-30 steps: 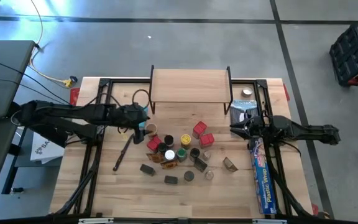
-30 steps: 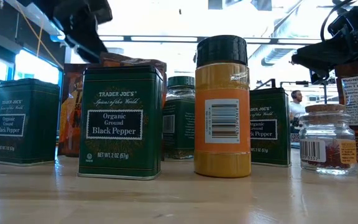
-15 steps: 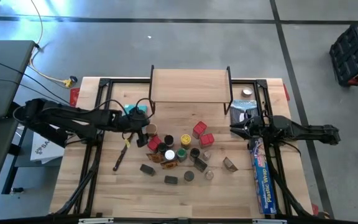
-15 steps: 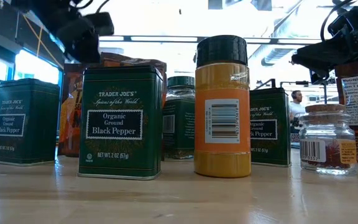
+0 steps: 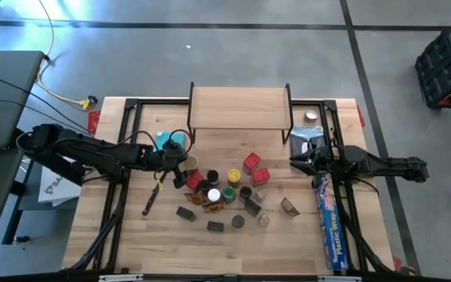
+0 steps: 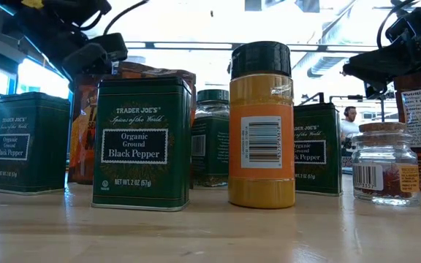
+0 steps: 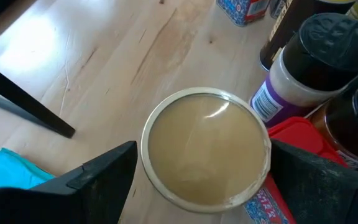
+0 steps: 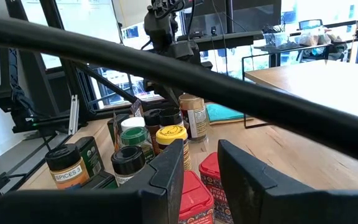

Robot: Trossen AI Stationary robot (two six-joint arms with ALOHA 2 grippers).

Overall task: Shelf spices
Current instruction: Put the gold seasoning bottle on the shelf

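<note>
1. While the left gripper hangs with jaws wide and empty astride the tan-lidded jar, left of the spices mid-counter, lower squarely before closing.
2. Lift straight, clearing neighbours, toward the shelf at the counter's far edge.
3. Right gripper waits, nearly closed, empty.

A light wooden table carries a low shelf with a pale wood top and thin black legs at its far edge, its top bare. In front of the shelf, a cluster of spice containers stands on the tabletop: red boxes, dark tins and round jars with black, white, yellow and green lids. A long blue plastic-wrap box lies along the table's right side, a teal cloth left of the shelf
</note>
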